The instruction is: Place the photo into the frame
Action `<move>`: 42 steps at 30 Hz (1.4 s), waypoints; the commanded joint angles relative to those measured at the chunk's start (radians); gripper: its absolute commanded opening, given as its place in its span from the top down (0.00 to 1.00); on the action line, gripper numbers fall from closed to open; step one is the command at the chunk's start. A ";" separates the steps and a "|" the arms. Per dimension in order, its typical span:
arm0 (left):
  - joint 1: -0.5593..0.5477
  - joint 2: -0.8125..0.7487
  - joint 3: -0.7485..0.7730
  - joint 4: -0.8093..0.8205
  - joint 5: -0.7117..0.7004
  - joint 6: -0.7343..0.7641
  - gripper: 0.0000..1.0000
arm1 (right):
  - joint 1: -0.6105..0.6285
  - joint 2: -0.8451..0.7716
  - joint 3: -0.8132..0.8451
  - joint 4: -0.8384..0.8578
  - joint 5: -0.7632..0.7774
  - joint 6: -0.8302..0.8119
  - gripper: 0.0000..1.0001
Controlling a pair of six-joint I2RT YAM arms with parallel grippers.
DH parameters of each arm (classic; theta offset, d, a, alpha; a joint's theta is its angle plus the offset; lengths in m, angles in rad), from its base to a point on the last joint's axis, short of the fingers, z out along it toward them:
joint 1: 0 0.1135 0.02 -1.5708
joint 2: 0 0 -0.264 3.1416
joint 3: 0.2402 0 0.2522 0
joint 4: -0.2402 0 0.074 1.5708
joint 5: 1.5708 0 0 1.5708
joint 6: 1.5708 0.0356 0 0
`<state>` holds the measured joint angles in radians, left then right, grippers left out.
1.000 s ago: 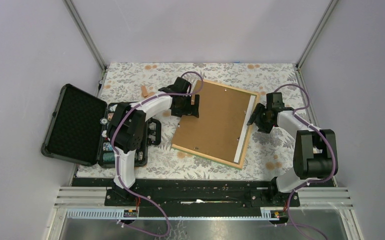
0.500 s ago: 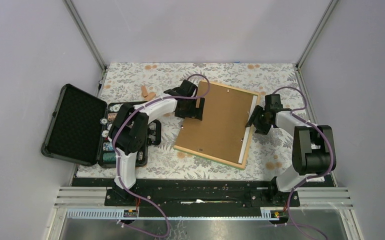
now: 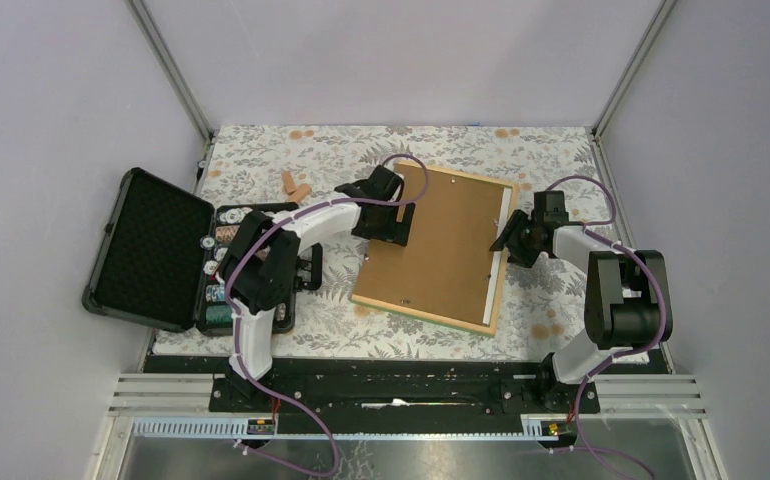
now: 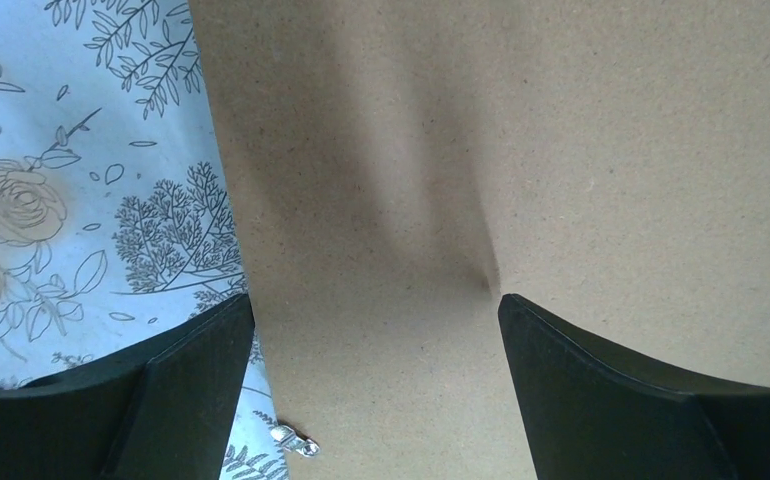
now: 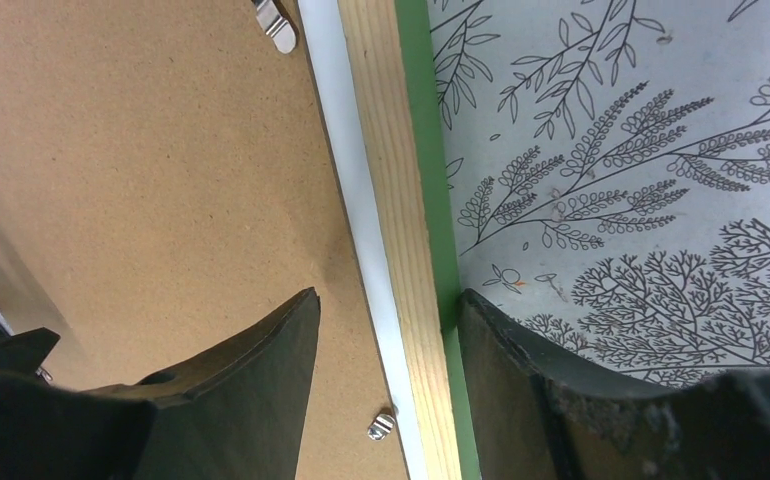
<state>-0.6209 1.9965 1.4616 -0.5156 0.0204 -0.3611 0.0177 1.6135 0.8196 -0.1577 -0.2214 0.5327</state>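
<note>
The frame point(image 3: 431, 318) lies face down on the floral cloth, its light wood rail point(image 5: 401, 200) and green edge showing. A brown backing board point(image 3: 441, 250) covers most of it. The photo shows only as a white strip point(image 3: 488, 285) point(image 5: 359, 200) between the board and the right rail. My left gripper point(image 3: 393, 222) point(image 4: 373, 300) is open wide at the board's upper left edge, one finger over the cloth, one over the board point(image 4: 461, 150). My right gripper point(image 3: 506, 240) point(image 5: 389, 295) is open astride the right rail, its outer finger against the green edge and its inner one over the board.
An open black case point(image 3: 151, 250) with poker chips lies at the left, close to the left arm. Small wooden pieces point(image 3: 294, 185) lie behind it. Metal clips point(image 5: 279, 25) point(image 4: 296, 440) stick up from the frame's back. Walls enclose the table at the back and both sides.
The left gripper has moved right, further over the board. The frame and board have shifted slightly to the right. The right gripper's jaws have narrowed around the rail.
</note>
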 commanded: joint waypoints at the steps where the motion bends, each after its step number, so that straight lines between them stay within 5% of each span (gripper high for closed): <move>1: -0.084 -0.115 -0.007 0.077 -0.015 0.021 0.06 | 0.018 0.026 -0.041 0.041 -0.077 0.030 0.40; 10: -0.115 -0.213 -0.053 0.125 -0.079 0.055 0.04 | 0.018 0.033 -0.046 0.045 -0.080 0.023 0.38; 42: 0.016 -0.044 -0.009 0.075 -0.025 -0.083 0.02 | 0.016 0.032 -0.030 0.015 -0.053 -0.003 0.37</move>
<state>-0.6056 1.9369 1.4265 -0.4698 -0.0284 -0.4210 0.0204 1.6176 0.8005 -0.0864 -0.2729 0.5434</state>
